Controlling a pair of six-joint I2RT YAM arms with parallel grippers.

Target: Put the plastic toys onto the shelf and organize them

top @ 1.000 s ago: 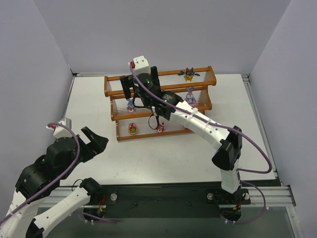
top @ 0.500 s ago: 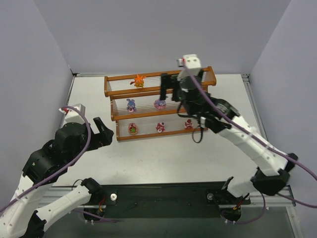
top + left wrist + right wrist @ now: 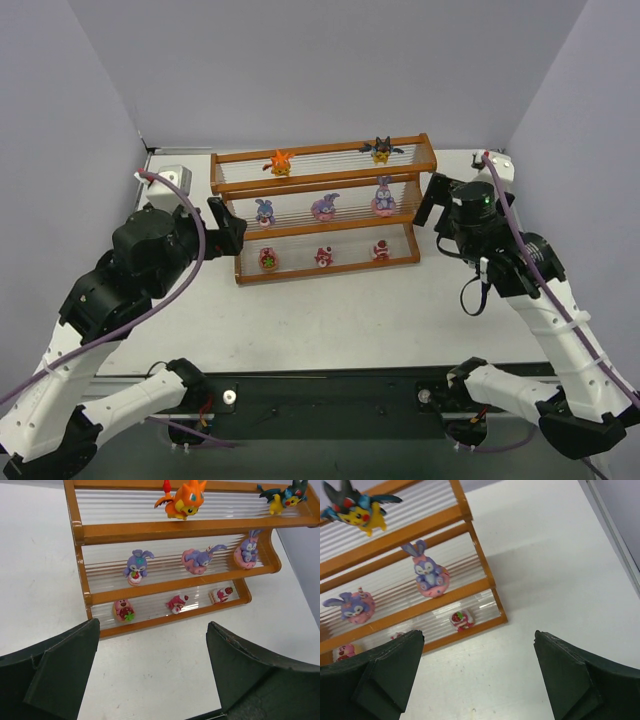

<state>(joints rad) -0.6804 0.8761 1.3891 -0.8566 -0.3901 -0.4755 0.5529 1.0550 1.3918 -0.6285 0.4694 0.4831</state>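
Observation:
The shelf (image 3: 320, 180) stands at the back middle of the table and holds all the plastic toys. An orange toy (image 3: 281, 162) and a black winged toy (image 3: 380, 150) sit on the top tier. Three purple long-eared toys (image 3: 324, 207) sit on the middle tier. Three pink-red toys (image 3: 324, 257) sit on the bottom tier. My left gripper (image 3: 228, 225) is open and empty by the shelf's left end. My right gripper (image 3: 438, 210) is open and empty just off its right end. The left wrist view shows the shelf (image 3: 175, 529) beyond the gripper (image 3: 152, 630). The right wrist view shows its right end (image 3: 470, 525) beyond the gripper (image 3: 479, 635).
The white table (image 3: 330, 320) is walled at the back and both sides. A metal rail (image 3: 525, 230) runs along its right edge. A black base bar (image 3: 330, 395) lies at the near edge between the arm mounts.
My right arm has drawn back from over the shelf to its right end. My left arm has risen and moved toward the shelf's left end. All toys now show.

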